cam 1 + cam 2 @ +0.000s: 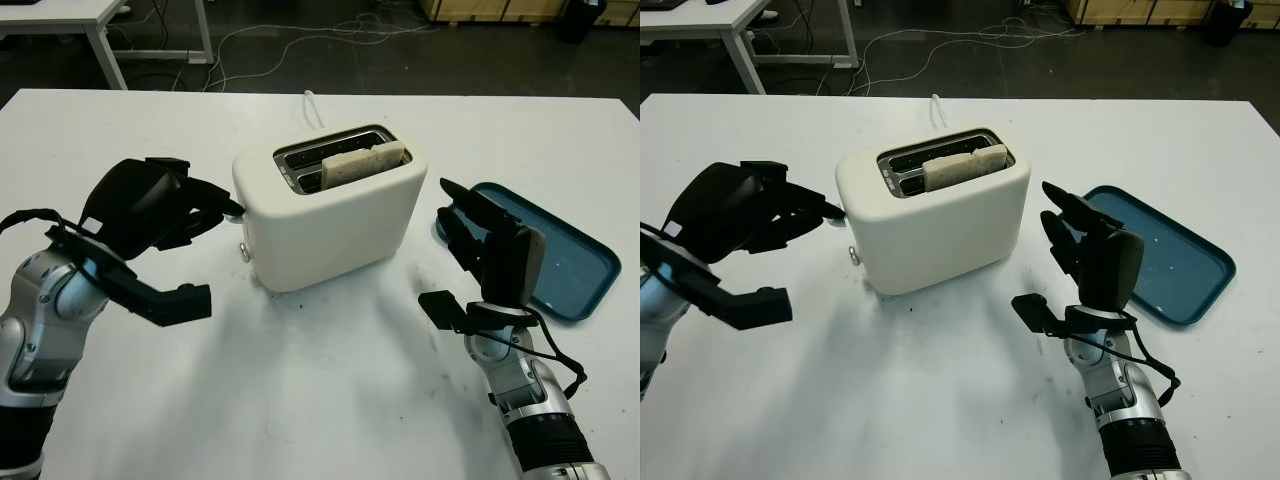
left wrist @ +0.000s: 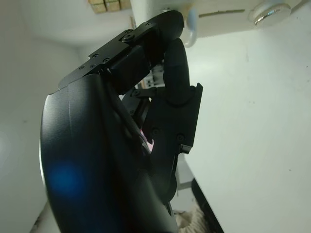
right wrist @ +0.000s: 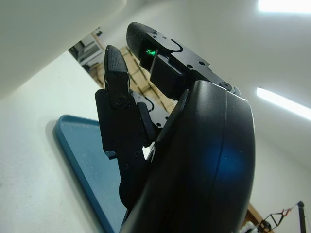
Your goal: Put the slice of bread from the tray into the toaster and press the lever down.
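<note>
The cream toaster [image 1: 330,215] stands on the white tabletop [image 1: 330,390], and the slice of bread [image 1: 362,163] sits upright in its nearer slot, its top edge standing above the rim; the left hand [image 1: 165,210] is at the toaster's lever end, its fingers [image 1: 210,200] curled together and holding nothing, their tips reaching the pale lever [image 1: 236,208], though whether they press on it cannot be told; a round knob [image 1: 245,251] shows on that same end, below the fingers; the right hand [image 1: 1090,250] stands raised on the toaster's other side, open and holding nothing, between the toaster and the blue tray [image 1: 1175,255], which lies just beyond its fingers [image 1: 1060,215].
</note>
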`<state>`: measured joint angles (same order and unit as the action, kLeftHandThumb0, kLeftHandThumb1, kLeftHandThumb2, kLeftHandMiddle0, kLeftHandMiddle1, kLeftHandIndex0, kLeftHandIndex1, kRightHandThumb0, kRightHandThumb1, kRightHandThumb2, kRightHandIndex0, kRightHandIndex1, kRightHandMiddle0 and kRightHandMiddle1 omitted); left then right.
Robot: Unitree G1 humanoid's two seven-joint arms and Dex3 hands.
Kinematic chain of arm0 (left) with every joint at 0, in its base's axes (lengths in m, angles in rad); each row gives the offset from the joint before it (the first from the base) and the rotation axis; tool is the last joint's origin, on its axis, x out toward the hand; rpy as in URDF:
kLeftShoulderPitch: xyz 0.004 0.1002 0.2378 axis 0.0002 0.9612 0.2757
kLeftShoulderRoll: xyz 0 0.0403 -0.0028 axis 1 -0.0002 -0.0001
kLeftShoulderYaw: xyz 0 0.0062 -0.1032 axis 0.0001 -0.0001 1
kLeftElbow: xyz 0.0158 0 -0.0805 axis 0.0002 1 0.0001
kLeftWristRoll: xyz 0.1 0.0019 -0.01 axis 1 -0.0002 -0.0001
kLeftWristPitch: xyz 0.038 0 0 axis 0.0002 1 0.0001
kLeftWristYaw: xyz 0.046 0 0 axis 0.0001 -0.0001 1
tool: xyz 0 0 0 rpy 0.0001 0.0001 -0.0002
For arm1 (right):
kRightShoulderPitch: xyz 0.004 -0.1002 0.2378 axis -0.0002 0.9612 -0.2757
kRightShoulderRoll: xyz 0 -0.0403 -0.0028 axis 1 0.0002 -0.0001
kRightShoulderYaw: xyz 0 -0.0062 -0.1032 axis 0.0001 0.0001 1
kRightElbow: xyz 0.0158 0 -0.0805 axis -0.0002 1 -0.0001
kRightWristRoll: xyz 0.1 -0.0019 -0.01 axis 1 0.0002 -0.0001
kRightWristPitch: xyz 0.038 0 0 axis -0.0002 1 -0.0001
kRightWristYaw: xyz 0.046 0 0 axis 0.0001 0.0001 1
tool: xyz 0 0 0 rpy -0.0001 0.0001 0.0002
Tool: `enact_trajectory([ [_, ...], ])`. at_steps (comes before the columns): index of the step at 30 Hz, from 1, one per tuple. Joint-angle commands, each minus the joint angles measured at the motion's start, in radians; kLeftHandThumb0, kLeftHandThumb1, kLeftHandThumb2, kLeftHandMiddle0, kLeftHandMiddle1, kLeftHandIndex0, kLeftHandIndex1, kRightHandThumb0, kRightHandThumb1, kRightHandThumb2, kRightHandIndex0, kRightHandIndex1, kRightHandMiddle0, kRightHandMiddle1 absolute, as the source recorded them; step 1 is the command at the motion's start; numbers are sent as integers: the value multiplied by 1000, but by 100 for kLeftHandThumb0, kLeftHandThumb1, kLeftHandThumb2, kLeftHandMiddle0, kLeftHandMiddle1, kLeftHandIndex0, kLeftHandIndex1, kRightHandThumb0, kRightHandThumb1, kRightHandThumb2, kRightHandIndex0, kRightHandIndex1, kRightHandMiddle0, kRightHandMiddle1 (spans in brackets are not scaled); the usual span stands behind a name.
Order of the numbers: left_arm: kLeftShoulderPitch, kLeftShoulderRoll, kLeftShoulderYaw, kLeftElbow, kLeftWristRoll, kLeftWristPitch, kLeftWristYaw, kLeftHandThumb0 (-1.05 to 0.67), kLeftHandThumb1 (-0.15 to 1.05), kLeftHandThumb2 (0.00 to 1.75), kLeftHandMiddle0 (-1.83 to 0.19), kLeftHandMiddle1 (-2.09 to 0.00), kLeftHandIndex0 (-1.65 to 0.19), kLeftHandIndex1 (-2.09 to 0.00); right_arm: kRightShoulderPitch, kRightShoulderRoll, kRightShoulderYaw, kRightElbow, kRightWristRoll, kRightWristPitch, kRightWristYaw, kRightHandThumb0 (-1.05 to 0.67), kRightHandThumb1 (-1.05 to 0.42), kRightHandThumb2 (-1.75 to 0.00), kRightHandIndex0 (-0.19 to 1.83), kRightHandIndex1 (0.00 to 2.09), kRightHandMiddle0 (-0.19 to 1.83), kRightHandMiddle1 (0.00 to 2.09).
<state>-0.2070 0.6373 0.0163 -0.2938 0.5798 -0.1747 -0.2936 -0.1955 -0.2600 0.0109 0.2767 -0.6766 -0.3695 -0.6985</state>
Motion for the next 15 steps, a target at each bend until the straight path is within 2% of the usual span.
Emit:
enact_trajectory([
  [1, 14, 11, 3, -10, 1, 11, -9, -29, 92, 36, -65, -146, -105, -9, 3, -3, 0, -9, 26, -10, 2, -28, -92, -16, 110, 10, 97, 0],
  [15, -3, 7, -9, 41, 43, 14, 25, -23, 92, 28, -65, -145, -105, -9, 7, -8, 6, -7, 47, -18, 13, -29, -92, -16, 110, 7, 96, 0],
])
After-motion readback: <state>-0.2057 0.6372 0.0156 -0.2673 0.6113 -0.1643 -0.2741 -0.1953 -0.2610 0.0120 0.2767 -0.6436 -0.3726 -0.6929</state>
